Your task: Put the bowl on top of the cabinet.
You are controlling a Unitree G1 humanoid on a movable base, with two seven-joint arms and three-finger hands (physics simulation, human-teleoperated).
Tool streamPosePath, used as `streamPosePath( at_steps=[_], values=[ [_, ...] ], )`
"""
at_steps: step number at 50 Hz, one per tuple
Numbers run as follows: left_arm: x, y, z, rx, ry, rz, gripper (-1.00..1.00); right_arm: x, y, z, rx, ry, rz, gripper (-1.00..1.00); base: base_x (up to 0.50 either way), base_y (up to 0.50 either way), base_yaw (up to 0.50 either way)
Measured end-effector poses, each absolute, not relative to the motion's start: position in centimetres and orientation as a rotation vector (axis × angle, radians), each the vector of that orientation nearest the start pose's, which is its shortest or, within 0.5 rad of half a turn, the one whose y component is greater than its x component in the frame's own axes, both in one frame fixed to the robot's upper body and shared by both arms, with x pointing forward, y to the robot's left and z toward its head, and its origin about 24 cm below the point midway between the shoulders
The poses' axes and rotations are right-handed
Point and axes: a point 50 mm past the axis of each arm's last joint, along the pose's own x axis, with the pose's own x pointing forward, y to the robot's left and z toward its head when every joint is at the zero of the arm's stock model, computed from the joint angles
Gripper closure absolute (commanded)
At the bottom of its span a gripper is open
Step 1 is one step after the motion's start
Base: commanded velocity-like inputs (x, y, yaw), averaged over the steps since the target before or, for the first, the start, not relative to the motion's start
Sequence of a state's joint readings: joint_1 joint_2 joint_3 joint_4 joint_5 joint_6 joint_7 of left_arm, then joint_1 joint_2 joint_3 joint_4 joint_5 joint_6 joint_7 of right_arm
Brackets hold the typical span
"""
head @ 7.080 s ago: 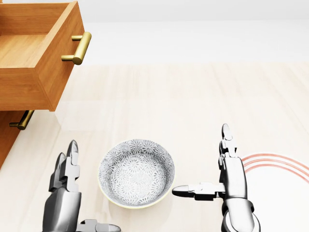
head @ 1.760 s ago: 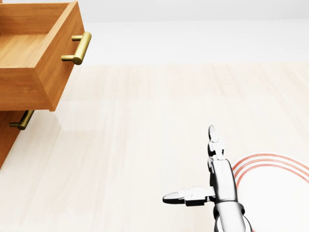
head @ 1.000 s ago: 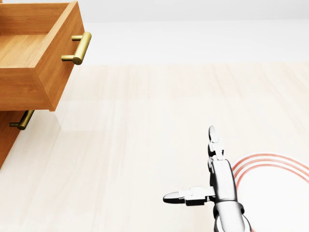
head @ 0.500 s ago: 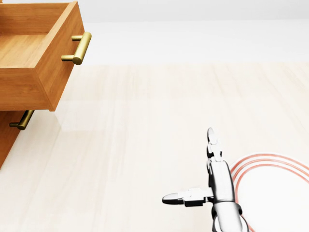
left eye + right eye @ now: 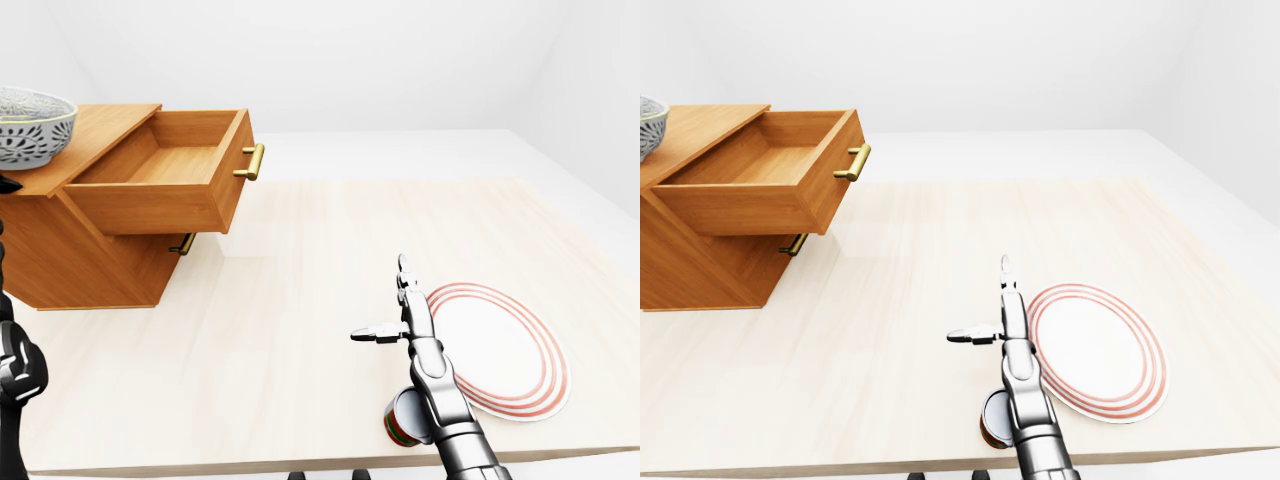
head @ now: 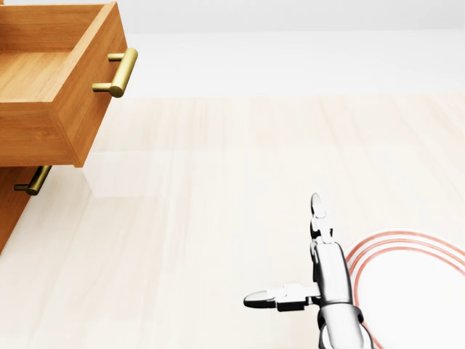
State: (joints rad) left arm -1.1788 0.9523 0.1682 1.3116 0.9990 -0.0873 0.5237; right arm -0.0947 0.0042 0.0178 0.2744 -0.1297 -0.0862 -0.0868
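Observation:
The patterned grey-white bowl [image 5: 30, 125] stands upright on the top of the wooden cabinet [image 5: 95, 135], at the far left of the left-eye view; only its rim [image 5: 648, 125] shows in the right-eye view. A dark part of my left arm [image 5: 14, 365] runs up that view's left edge below the bowl, and the hand itself is hidden. My right hand [image 5: 380, 300] hovers open over the table, fingers straight and thumb out to the left, holding nothing.
The cabinet's top drawer [image 5: 165, 175] is pulled out and empty, its brass handle [image 6: 116, 71] jutting over the pale wooden table [image 5: 300, 260]. A red-ringed white plate [image 5: 500, 350] lies right of my right hand. A small red and green can [image 5: 402, 420] sits under my right forearm.
The bowl that lay between both hands on the table 7.1 s ago is gone from the head view, as is my left hand. In the last second the right hand barely moved.

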Motion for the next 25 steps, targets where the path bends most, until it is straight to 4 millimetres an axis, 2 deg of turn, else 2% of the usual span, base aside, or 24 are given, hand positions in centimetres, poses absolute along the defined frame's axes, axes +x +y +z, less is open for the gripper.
streamPosePath(
  at_steps=[25],
  values=[
    [32.13, 40.74, 29.21, 1.396, -0.104, 1.051, -1.0, 26.7, -13.95, 0.82, -0.134, 0.094, -0.023, -1.0, 0.0, 0.0, 0.0]
  ],
)
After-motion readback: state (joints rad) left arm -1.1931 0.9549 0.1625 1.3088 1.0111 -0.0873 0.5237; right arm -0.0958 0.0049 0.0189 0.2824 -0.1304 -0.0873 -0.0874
